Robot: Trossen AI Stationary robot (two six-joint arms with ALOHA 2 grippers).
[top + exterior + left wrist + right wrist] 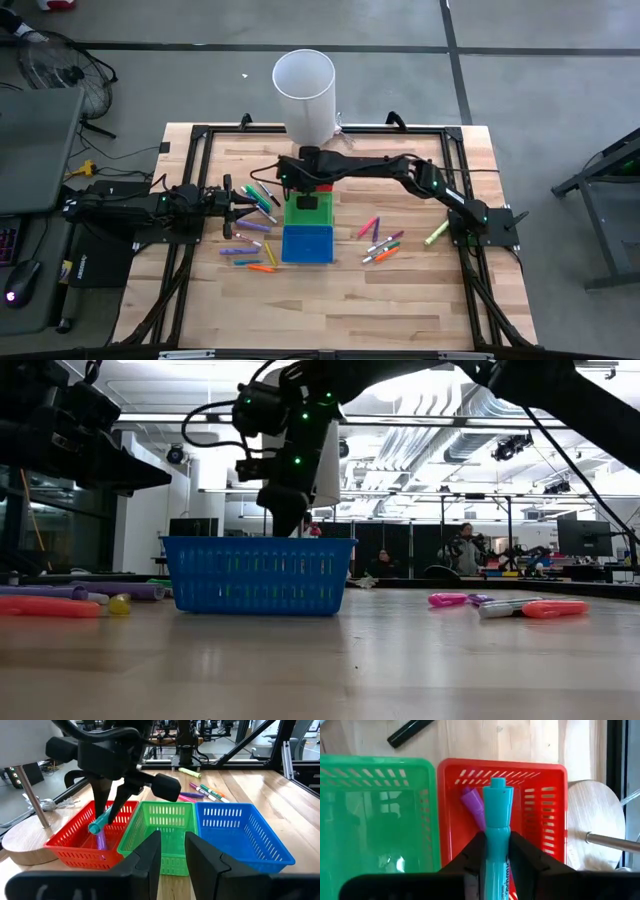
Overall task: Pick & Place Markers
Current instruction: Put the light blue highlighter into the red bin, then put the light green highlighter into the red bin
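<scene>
1. We see three bins in a row mid-table – red bin [75, 851], green bin [165, 827], blue bin [240, 832].
2. Right gripper [492, 851] hangs over the red bin, clenched on a teal marker [497, 815].
3. Left gripper [172, 851] waits near the table's left edge, fingers slightly parted, holding nothing.
4. A purple marker [474, 806] lies inside the red bin.

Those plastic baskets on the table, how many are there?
3, side by side in a row: the red basket under the right hand, which holds a teal marker; the green basket in the middle; the blue basket at the other end.
</scene>
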